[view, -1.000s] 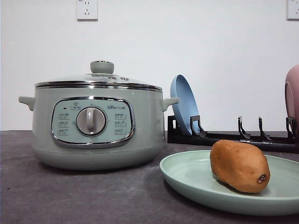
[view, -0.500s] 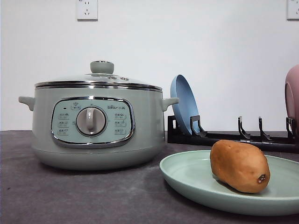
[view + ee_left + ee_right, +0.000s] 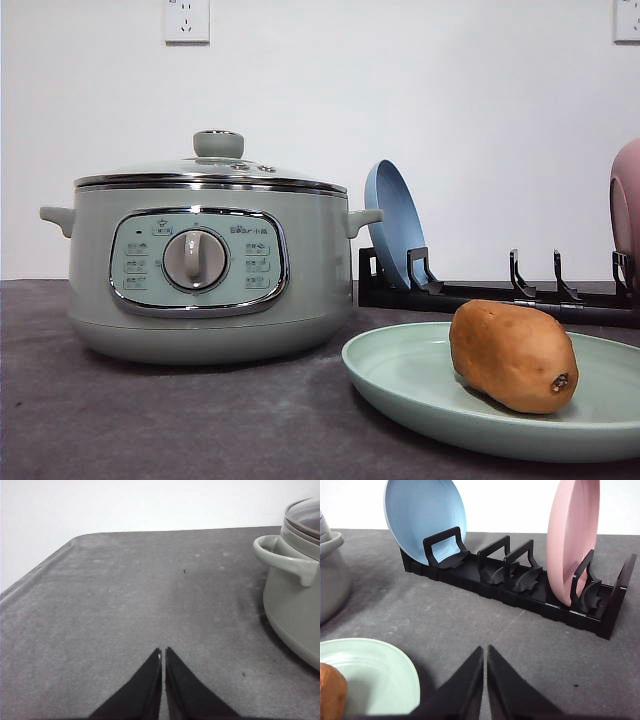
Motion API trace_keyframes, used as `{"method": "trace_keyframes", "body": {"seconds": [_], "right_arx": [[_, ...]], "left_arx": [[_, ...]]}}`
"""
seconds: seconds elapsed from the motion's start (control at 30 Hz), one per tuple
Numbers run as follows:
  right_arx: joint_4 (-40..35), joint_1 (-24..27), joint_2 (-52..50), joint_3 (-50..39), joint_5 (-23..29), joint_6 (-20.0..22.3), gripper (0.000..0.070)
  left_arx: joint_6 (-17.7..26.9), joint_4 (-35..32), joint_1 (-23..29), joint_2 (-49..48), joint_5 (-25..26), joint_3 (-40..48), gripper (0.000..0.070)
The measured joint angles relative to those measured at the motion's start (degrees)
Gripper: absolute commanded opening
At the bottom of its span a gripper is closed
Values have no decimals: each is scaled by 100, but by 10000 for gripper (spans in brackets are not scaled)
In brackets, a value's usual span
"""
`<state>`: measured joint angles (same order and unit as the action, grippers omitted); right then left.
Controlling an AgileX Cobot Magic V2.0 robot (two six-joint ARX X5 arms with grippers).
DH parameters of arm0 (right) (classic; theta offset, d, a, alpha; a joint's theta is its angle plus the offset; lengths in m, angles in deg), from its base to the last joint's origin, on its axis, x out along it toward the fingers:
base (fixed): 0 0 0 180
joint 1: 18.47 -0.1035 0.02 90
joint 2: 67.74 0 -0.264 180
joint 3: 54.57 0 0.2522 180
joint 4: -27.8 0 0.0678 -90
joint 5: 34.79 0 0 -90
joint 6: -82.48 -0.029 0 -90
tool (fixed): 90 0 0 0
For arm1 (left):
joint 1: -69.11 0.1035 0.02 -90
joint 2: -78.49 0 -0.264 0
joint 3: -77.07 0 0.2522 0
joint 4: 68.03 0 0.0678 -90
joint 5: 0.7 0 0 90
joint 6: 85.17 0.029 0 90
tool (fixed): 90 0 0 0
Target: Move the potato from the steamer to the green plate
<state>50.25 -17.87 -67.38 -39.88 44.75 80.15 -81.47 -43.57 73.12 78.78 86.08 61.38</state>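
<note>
In the front view, lower right, the potato [image 3: 512, 356] is seen lying on the green plate [image 3: 400, 380], long axis running left to right, dark-spotted end at right. The lidded steamer [image 3: 205, 260] stands at left; a black rack [image 3: 500, 295] holds a blue plate [image 3: 393, 222] behind.

In the left wrist view, the left gripper [image 3: 163, 652] is pressed together above bare table [image 3: 125, 605].

In the right wrist view, the right gripper [image 3: 485, 650] is likewise closed, empty, beside the plate's rim.

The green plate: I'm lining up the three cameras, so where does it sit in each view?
Front view: the green plate lies low on the right, holding the potato.
Left wrist view: not in it.
Right wrist view: the plate is at the lower left corner, beside the shut right gripper.
Shared landmark: the blue plate standing in the black rack.
</note>
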Motion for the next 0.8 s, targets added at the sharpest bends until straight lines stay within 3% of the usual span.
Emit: {"method": "trace_keyframes", "body": {"seconds": [0.8], "right_arx": [[0, 0, 0, 0, 0, 0, 0]], "left_arx": [[0, 0, 0, 0, 0, 0, 3]]}}
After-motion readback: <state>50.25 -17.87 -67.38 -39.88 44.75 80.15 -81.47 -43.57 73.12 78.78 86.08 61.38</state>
